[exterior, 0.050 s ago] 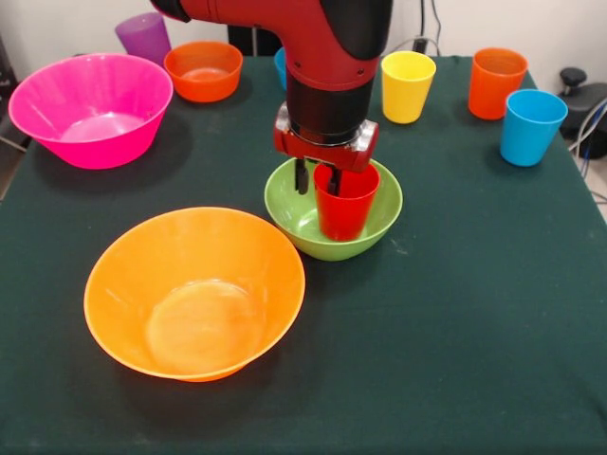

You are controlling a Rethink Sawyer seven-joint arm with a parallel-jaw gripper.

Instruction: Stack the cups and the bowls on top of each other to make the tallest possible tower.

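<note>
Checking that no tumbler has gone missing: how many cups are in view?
6: purple cup far left, blue cup partly hidden behind the arm, yellow cup, orange cup and light blue cup at right, red cup in the green bowl under the gripper.

My arm point(303, 38) enters from the top edge as a thick, rounded red housing with a glossy shell. A black section caps its right side, and a black end piece shows at the far left of the housing. Below the red shell sits a wide black cylindrical wrist. Under that I see a red mounting block with grey metal plates at its left and right corners. The gripper point(318, 177) consists of two thin, dark, straight fingers point(302, 176) projecting down from the block.
</note>
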